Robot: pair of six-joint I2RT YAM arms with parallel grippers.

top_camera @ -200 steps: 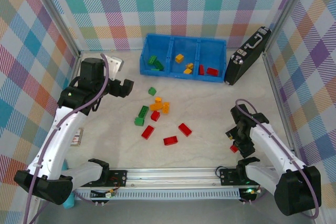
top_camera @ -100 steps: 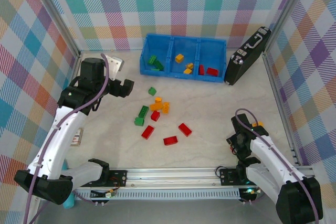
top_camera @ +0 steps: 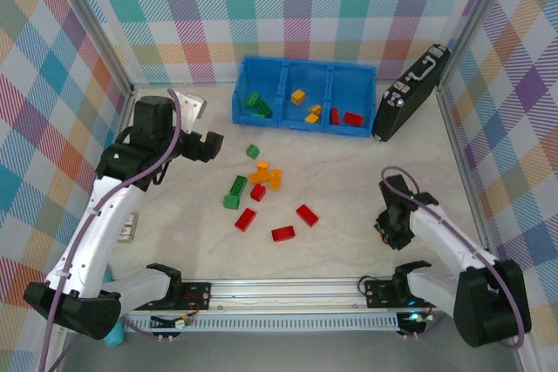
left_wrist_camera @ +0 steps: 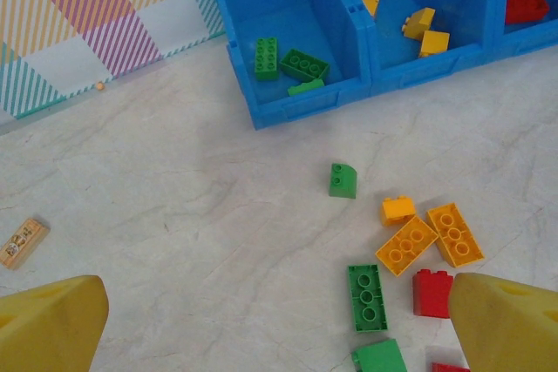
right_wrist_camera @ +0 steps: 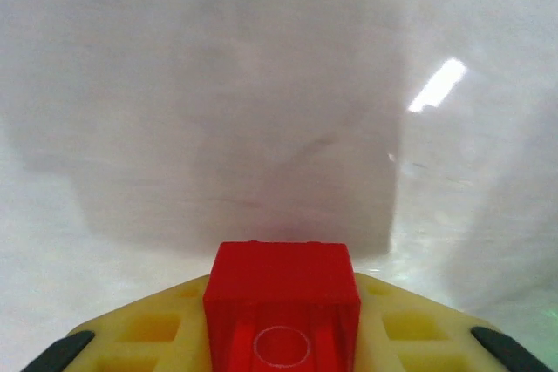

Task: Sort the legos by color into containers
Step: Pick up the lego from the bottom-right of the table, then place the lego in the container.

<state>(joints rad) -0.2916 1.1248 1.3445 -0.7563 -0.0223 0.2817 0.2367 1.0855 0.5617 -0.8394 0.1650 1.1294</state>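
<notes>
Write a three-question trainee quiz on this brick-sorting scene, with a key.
1. True or false: the left gripper is open above the table.
2. Which compartment of the blue rectangular plastic bin tray holds the green studded plastic bricks? A leftmost, B middle, C rightmost.
3. What colour is the small studded plastic brick gripped by the right gripper?
Key: 1 true; 2 A; 3 red.
</notes>
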